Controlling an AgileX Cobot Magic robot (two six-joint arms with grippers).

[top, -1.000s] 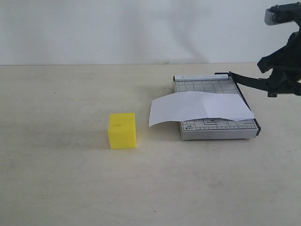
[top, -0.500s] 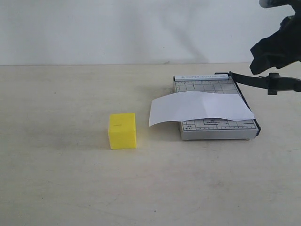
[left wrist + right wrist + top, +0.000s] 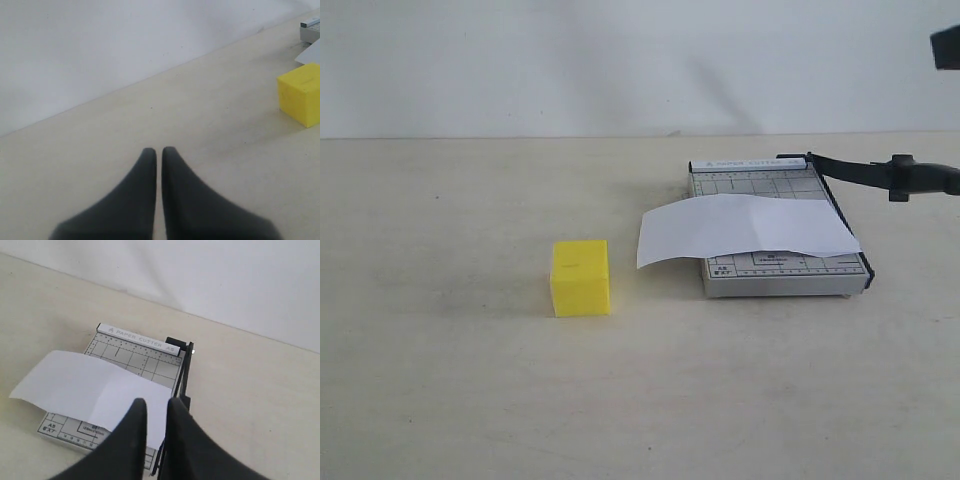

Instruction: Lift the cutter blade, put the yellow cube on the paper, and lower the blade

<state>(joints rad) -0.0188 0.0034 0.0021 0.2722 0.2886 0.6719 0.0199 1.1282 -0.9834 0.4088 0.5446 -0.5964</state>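
Right hand (image 3: 157, 401) has lifted clear of the cutter blade (image 3: 865, 171) and is almost out of the exterior view; its fingers are slightly parted and hold nothing. The blade stays raised, unheld. Left hand (image 3: 158, 150) pressed together, empty. Yellow cube (image 3: 581, 277) unmoved on the table (image 3: 460, 400), left of the paper (image 3: 745, 228), not touching it. The paper lies across the cutter board (image 3: 785, 275). Table pale beige; plain white wall (image 3: 570, 60) behind.

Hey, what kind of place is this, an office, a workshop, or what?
Probably a robot test bench: a plain cream table against a blank white wall, only a small paper cutter and a yellow cube laid out, and the right gripper in the air near the cutter.
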